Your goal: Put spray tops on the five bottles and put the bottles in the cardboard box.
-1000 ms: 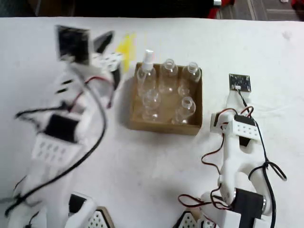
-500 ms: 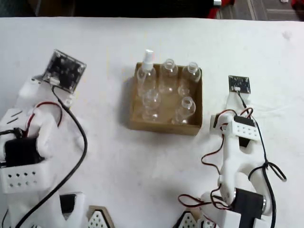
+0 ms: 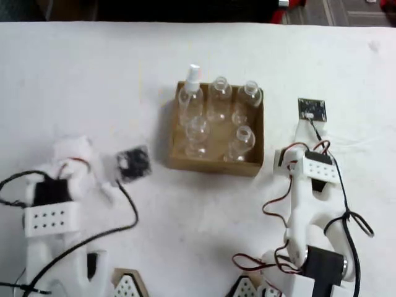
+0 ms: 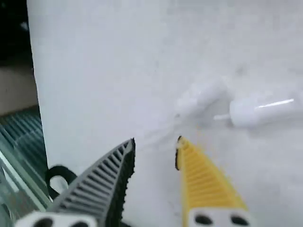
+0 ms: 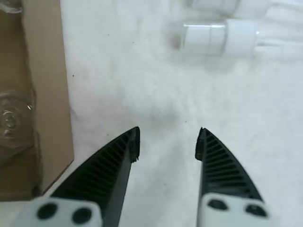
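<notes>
Fitting tops looks like the step in hand. Five bottles point(image 3: 219, 93) stand in the cardboard box point(image 3: 180, 162), and just one, at a back corner, wears a spray top point(image 3: 193, 73). The other four necks are open.

The left gripper point(image 4: 155, 144) hangs over the white table point(image 4: 94, 71) with its jaws moderately apart and nothing between them. Two loose tops lie just past its tips: a near top point(image 4: 201, 97), blurred and probably on its side, and a far top point(image 4: 262, 109). The right gripper point(image 5: 168, 135), also parted and empty, sits beside the box wall, with another loose top point(image 5: 220, 38) ahead of it.

To do this well, the jaws should close across a top's thick cap rather than its thin tube, squarely so it does not roll away. Lifted with the tube hanging down, it can be threaded into an open neck and then pressed straight. These clear bottles look light and tippy, so the free gripper should steady the chosen bottle first.
</notes>
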Controlling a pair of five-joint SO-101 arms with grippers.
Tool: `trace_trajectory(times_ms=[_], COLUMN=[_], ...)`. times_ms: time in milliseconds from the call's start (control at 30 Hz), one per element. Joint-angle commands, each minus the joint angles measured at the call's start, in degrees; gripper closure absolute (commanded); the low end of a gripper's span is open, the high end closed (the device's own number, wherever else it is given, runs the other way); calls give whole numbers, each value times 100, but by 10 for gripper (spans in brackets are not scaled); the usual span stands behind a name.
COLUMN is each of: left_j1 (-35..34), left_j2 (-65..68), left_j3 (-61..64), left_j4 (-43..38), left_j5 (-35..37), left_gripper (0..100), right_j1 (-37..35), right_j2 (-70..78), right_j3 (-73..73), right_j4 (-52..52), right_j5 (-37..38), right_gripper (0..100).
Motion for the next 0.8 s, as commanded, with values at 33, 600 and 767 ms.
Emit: trace_trajectory(times_ms=[33, 600, 767], left_j1=[655, 277, 180], left_j2=[1200, 4418, 4681], left_j3=[-448, -2470, -2470], left_j4=[-844, 246, -26], left_j5=[264, -1688, -1802], left_gripper=[864, 817, 805], right_j1=[4, -22, -22], right_j2=[-31, -31, -31], right_j3=[-26, -53, -53], right_j4=[-84, -84, -84], right_j5=[70, 70, 70], right_gripper=[825, 824, 824])
